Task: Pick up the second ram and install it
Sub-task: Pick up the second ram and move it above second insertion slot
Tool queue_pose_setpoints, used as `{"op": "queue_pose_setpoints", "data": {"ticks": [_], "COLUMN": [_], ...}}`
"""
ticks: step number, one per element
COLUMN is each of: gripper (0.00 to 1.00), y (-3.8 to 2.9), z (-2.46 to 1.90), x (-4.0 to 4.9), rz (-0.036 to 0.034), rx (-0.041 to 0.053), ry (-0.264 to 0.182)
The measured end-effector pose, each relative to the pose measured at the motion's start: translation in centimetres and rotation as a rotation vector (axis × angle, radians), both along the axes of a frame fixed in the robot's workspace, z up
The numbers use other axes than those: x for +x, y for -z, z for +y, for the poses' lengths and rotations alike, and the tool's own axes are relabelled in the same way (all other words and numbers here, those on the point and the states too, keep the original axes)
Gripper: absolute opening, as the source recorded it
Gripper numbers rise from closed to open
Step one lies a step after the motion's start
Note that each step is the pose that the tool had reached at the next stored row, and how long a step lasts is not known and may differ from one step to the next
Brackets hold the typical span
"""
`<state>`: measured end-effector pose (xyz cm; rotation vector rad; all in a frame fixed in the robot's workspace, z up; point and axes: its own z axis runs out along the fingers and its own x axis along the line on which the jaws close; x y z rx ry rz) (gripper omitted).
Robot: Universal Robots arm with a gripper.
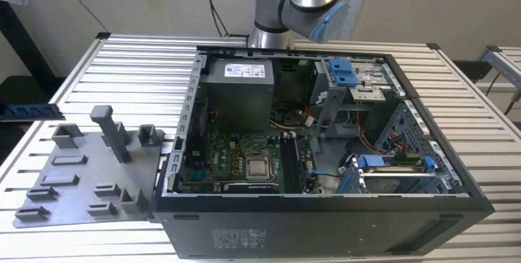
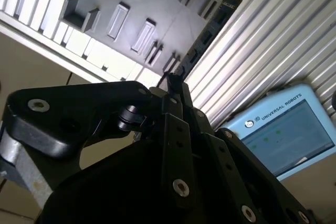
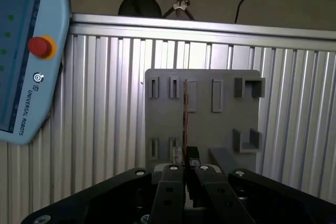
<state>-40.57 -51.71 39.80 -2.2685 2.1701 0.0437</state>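
We see the black two-fingered gripper (image 3: 186, 162) drawn narrow around the second ram (image 3: 185, 119), a thin, flat, dark bluish memory stick. In the first wrist view it appears edge-on as a slim upright line. The fingers (image 3: 169, 187) press on the two faces of the stick at one end, and the rest of the board projects freely beyond them.

In the second wrist view the gripper (image 2: 173, 85) clamps the second ram (image 2: 206, 36), seen there as a dark strip. It reaches out over the ribbed aluminium table (image 2: 262, 45), just beside the flat grey plastic fixture plate (image 2: 157, 3) with its raised rectangular pockets. In the first wrist view the stick lines up over this fixture plate (image 3: 202, 129), which lies on the table (image 3: 105, 108). A pale blue teach pendant (image 3: 21, 61) with a round red button (image 3: 41, 46) shows near the plate; the teach pendant (image 2: 283, 129) also shows its screen in the second wrist view.

In the exterior view, a dark bluish strip that we take for the second ram (image 1: 33, 111) hangs at the exterior view's left edge. It is near the fixture plate (image 1: 82, 183) and well apart from the open black computer case (image 1: 326, 232). The case lies on its side on the table (image 1: 122, 61). Inside it we see the green motherboard (image 1: 236, 159) and bright-blue plastic drive clips (image 1: 342, 71). The silver and pale blue robot arm (image 1: 297, 0) rises behind the case.
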Motion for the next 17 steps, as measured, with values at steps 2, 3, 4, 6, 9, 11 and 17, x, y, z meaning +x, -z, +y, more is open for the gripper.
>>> {"op": "queue_pose_setpoints", "data": {"ticks": [2, 3, 4, 6, 9, 11, 17], "gripper": [0.14, 0.14, 0.14, 0.14, 0.14, 0.14, 0.14], "y": [-0.31, -0.38, -0.38, -0.38, -0.40, -0.39, -0.40], "z": [0.00, 0.00, 0.00, 0.00, 0.00, 0.00, 0.00], "x": [0.00, 0.00, 0.00, 0.00, 0.00, 0.00, 0.27], "rz": [-0.0001, 0.0000, -0.0002, -0.0004, -0.0003, -0.0006, -0.0007], "rx": [0.0000, 0.0001, 0.0001, 0.0002, 0.0000, 0.0000, 0.0000], "ry": [0.000, 0.000, 0.000, 0.000, 0.000, 0.000, 0.000]}}
